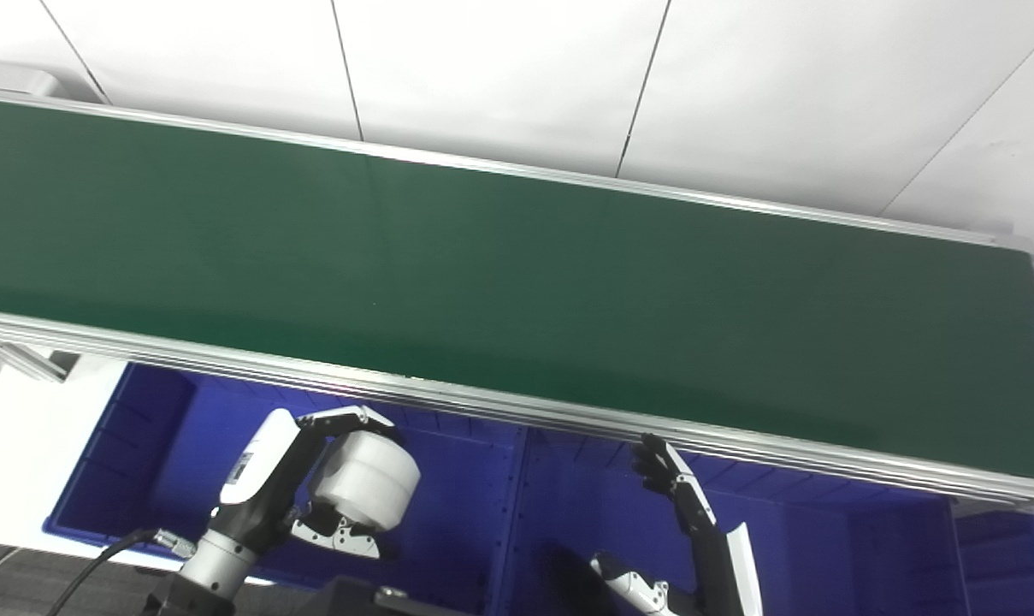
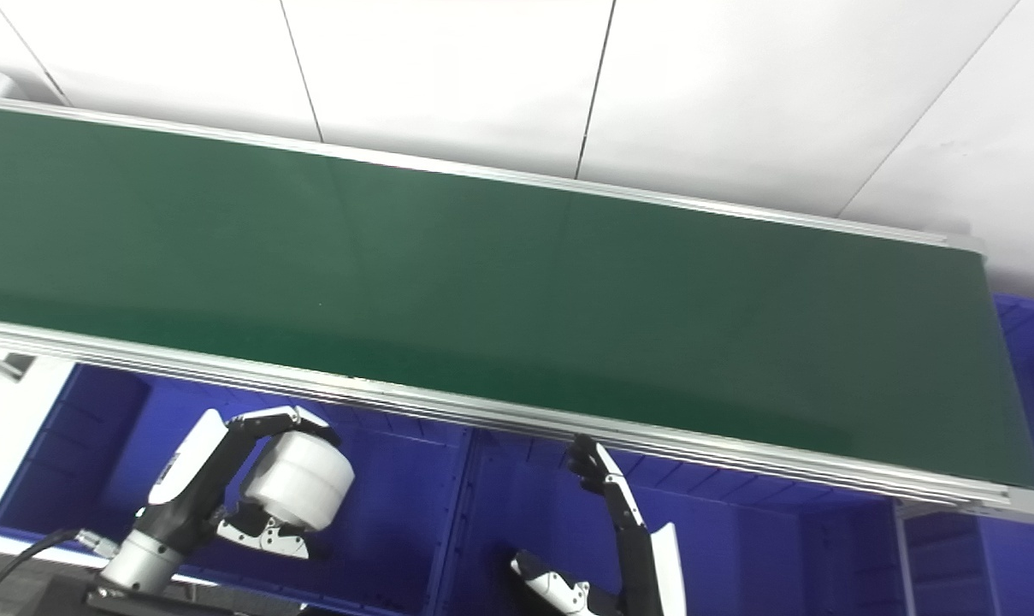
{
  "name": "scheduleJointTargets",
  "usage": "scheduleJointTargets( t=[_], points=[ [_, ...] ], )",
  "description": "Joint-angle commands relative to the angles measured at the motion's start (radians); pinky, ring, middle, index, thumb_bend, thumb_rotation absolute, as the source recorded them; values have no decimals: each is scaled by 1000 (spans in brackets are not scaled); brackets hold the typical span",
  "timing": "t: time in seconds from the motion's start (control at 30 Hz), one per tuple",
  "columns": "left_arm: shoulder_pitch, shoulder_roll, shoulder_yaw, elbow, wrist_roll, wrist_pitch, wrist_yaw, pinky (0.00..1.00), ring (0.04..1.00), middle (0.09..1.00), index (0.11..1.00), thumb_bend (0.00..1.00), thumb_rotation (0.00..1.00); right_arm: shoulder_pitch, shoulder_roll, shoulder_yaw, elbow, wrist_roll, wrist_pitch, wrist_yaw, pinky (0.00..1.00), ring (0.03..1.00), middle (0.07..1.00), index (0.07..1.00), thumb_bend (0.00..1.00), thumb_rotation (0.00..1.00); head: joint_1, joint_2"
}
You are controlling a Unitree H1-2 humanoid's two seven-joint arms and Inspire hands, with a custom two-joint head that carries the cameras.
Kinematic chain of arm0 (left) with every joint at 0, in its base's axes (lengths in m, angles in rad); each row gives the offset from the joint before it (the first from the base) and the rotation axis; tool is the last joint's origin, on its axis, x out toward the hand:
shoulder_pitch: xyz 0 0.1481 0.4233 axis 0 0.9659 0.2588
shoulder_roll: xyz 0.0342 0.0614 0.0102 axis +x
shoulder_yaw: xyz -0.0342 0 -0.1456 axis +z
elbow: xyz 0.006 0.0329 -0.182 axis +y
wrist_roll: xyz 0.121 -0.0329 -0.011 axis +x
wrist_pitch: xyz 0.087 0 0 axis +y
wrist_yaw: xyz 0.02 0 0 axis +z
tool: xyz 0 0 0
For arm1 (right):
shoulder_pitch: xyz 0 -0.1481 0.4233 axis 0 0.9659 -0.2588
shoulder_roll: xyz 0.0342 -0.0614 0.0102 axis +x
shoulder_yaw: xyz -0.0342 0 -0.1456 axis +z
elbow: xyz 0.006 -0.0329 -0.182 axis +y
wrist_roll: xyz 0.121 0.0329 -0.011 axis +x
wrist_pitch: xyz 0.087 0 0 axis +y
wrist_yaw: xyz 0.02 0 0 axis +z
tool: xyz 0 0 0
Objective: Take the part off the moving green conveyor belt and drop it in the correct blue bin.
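My left hand is shut on a white cylindrical part and holds it above the left blue bin, just in front of the conveyor's near rail. It also shows in the right eye view. My right hand is open and empty, fingers pointing up, over the middle blue bin, fingertips near the rail. The green conveyor belt runs across the view with nothing on it.
The belt's aluminium near rail overhangs the bins' far side. A third blue bin sits at the far right. A white wall stands behind the belt. A black cable runs by my left wrist.
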Motion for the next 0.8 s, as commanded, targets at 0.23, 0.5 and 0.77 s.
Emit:
scheduleJointTargets(
  t=[0.23, 0.5, 0.77],
  points=[
    [-15, 35, -12, 119, -7, -25, 65, 579, 644, 665, 495, 498, 53, 14, 7, -21, -42, -5, -49, 31, 803, 830, 850, 901, 755, 586, 6, -3],
    [0, 51, 22, 101, 7, -24, -66, 851, 873, 875, 857, 674, 680, 6, 10, -16, -30, -12, -49, 24, 798, 824, 844, 897, 758, 597, 7, -8],
    [18, 46, 18, 17, -93, -25, -143, 839, 885, 898, 886, 804, 774, -3, 10, -2, -21, -7, -50, 20, 761, 817, 851, 899, 746, 583, -44, -13]
  ],
)
